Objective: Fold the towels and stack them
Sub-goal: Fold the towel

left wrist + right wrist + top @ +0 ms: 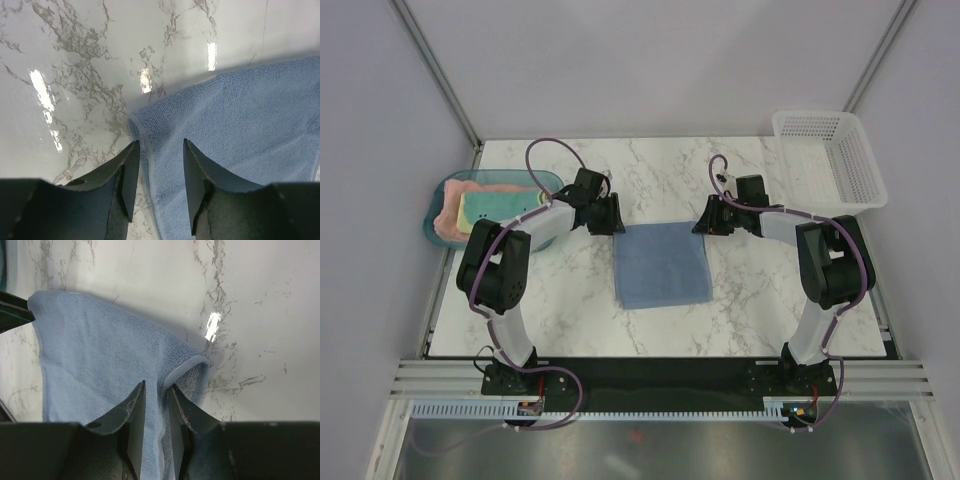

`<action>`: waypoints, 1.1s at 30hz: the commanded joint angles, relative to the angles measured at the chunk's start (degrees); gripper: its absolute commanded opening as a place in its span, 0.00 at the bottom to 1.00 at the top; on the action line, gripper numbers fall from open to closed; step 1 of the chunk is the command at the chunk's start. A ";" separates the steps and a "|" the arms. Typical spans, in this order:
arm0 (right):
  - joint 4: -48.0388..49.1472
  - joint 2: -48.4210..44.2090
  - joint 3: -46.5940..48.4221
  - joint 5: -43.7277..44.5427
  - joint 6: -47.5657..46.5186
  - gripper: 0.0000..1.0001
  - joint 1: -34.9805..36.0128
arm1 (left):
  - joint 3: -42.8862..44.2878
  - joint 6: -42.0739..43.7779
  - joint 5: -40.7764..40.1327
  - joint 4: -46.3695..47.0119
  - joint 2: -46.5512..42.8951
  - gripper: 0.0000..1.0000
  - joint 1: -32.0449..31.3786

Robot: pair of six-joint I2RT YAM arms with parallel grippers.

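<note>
A light blue towel (662, 265) lies folded into a rough square on the marble table. My left gripper (610, 222) sits at its far left corner. In the left wrist view that gripper (160, 142) is open, its fingers straddling the towel's (240, 125) edge, which lies flat. My right gripper (710, 222) is at the far right corner. In the right wrist view it (157, 385) is closing on a pinch of the towel (100, 355), whose corner curls up beside the right finger. A salmon-pink towel (450, 215) and a green towel with a yellow edge (500, 204) lie folded in the tray.
The translucent teal tray (432, 232) stands at the table's left edge. A white mesh basket (875, 190) stands at the back right corner. Grey walls close in the table at the back and sides.
</note>
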 commanded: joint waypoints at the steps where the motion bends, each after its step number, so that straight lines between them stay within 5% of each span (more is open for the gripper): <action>1: 2.25 -2.22 1.58 -1.36 0.40 0.32 -0.15 | -0.11 -1.37 0.89 2.33 -0.31 0.47 0.20; 3: 2.34 -2.31 1.75 -1.45 0.66 0.31 -0.23 | 0.42 -1.37 1.33 2.42 0.30 0.37 0.20; 8: 2.34 -2.57 2.02 -1.62 0.92 0.29 -0.15 | 1.65 -1.28 2.48 2.42 1.36 0.32 0.20; 15: 2.34 -3.01 0.87 -1.19 0.84 0.30 -0.15 | 1.92 -1.28 0.37 0.67 1.54 0.40 0.29; 22: 2.25 -3.80 0.35 -0.83 1.10 0.30 -0.23 | 1.38 -1.28 1.24 1.54 1.71 0.35 0.29; 29: 1.90 -5.38 -0.62 -0.13 1.45 0.32 -0.23 | 2.09 -1.55 2.83 1.81 2.15 0.09 0.38; 33: 2.25 -4.95 -0.18 1.18 1.28 0.03 -0.32 | 3.32 -0.67 3.27 1.72 2.59 0.02 0.64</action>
